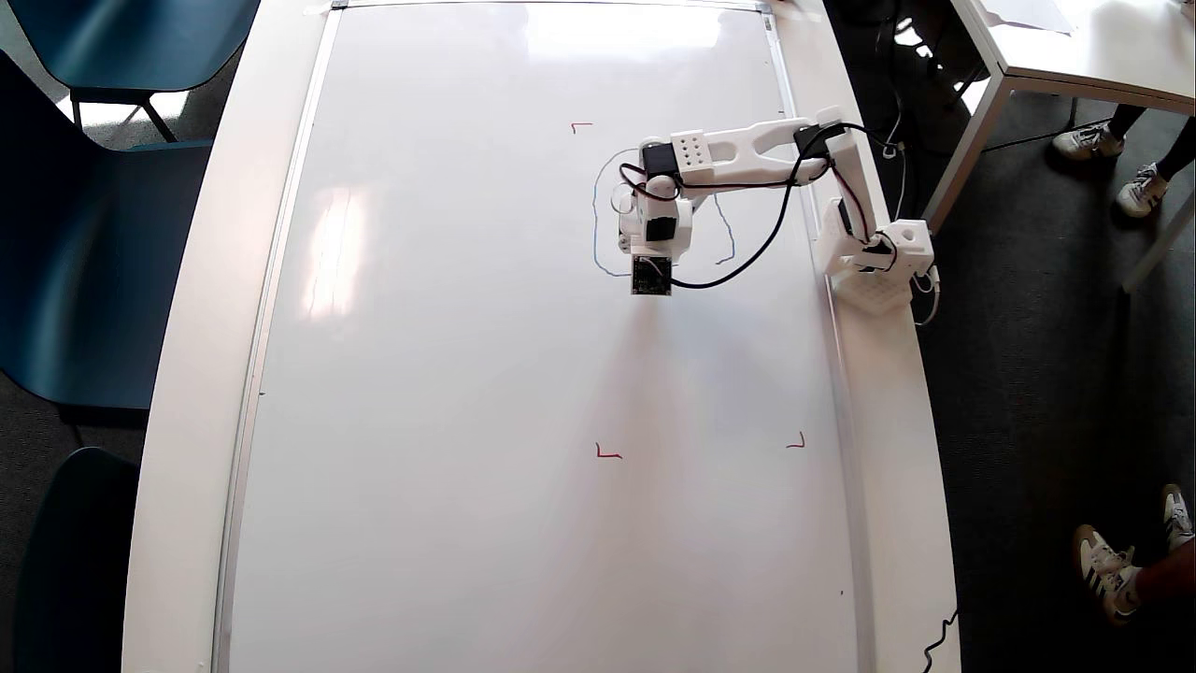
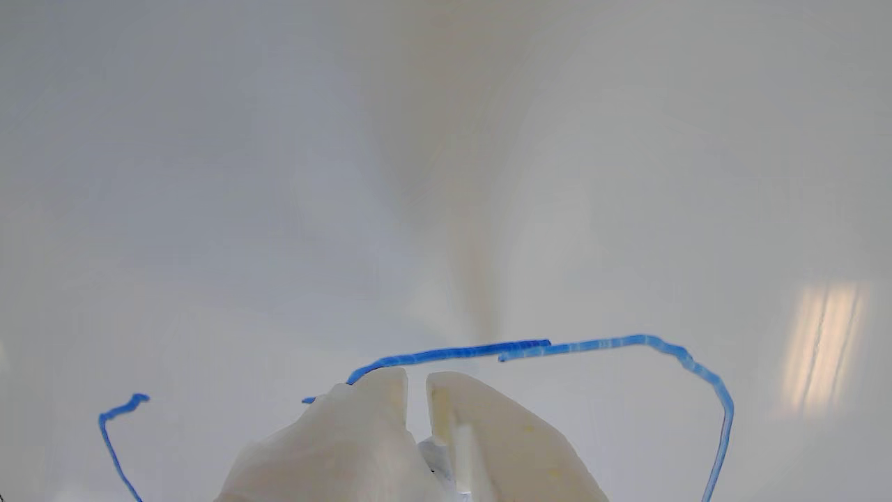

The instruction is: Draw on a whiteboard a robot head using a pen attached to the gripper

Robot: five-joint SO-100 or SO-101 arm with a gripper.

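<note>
Wrist view: gripper fingers nearly closed, narrow slit between; pen hidden, so grip can't be confirmed. Robot head outline on whiteboard unfinished, gap lower left. Keep pressure even, close the loop slowly.

Blue chairs, second table, sneakers

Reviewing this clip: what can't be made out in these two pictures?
- Pen: its tip and any contact with the whiteboard are hidden in the overhead view by the arm, in the wrist view by the hand.
- Robot head: the arm covers its middle in the overhead view; the wrist view's bottom edge cuts its line, so any inner boxes are unseen.
- Fourth red corner mark: not seen, possibly under the arm.
</note>
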